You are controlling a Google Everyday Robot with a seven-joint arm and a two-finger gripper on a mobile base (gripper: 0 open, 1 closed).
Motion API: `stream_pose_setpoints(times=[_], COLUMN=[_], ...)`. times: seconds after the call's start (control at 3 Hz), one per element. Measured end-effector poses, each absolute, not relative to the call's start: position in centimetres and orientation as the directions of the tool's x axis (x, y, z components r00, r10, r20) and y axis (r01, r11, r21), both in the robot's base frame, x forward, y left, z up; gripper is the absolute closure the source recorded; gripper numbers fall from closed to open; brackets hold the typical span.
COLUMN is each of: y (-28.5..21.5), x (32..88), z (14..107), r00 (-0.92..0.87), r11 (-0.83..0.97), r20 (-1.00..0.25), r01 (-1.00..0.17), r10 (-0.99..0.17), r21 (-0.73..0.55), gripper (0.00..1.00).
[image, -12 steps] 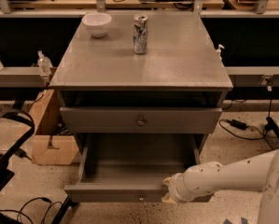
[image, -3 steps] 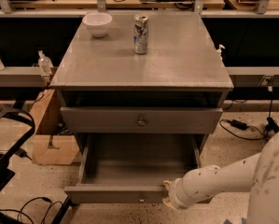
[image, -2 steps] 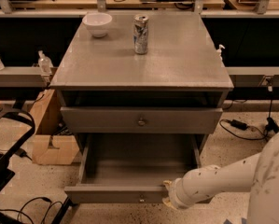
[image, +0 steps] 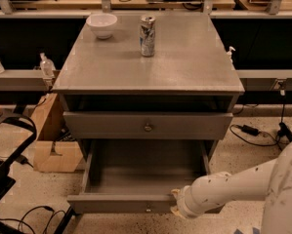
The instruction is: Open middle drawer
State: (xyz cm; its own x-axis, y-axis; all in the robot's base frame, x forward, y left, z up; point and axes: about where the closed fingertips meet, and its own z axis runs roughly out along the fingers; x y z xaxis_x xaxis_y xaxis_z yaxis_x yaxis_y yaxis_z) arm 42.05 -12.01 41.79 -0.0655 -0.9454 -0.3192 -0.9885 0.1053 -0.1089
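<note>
The grey cabinet (image: 145, 62) shows two drawer fronts. The upper drawer (image: 106, 126) has a brass knob (image: 148, 127) and stands nearly closed, with a dark gap above it. Below it the middle drawer (image: 135, 174) is pulled far out and shows an empty grey inside. Its front (image: 116, 204) faces me low down, with a small knob (image: 148, 209). The lowest drawer is hidden under it. My gripper (image: 177, 203), at the end of the white arm (image: 233, 186), is at the right part of that drawer's front, to the right of the knob.
A white bowl (image: 102, 24) and a drink can (image: 147, 29) stand on the cabinet top. A cardboard box (image: 52, 140) sits left of the cabinet. A black frame (image: 4, 155) and cables (image: 23, 218) lie on the floor at left, more cables (image: 253, 130) at right.
Over the four seconds the arm and gripper have sunk slightly along the drawer front's right part. The drawer stays pulled out the same distance. Nothing on top has moved.
</note>
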Motion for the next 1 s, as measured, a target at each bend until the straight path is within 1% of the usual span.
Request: stream_pose_setpoints(times=[1.0], y=[-12.01], x=[42.10], z=[41.98], r00=[-0.065], r11=[0.105], r20=[-0.319], r01=[-0.988], r10=[-0.945], r21=[-0.109], gripper=[1.00])
